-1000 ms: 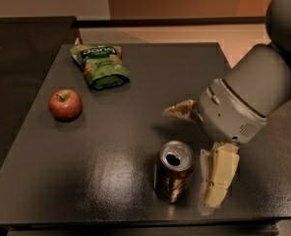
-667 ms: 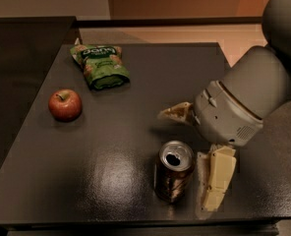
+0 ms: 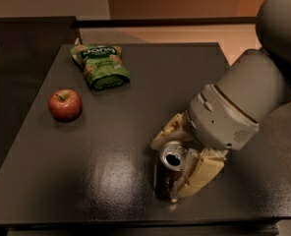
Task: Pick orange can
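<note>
The orange can (image 3: 166, 177) stands upright on the dark table (image 3: 111, 176) near its front edge, silver top with tab showing. My gripper (image 3: 167, 169) reaches in from the right and straddles the can. One cream finger (image 3: 166, 132) is at the can's far side. The other finger (image 3: 200, 175) is at its near right side. The jaws are closing on the can, which still rests on the table.
A red apple (image 3: 65, 104) sits at the left of the table. A green snack bag (image 3: 100, 65) lies at the far left. My grey arm (image 3: 244, 102) fills the right side. The table's front edge runs just below the can.
The gripper has come down and left onto the can. The far finger has closed in toward the can's back. The can has not moved.
</note>
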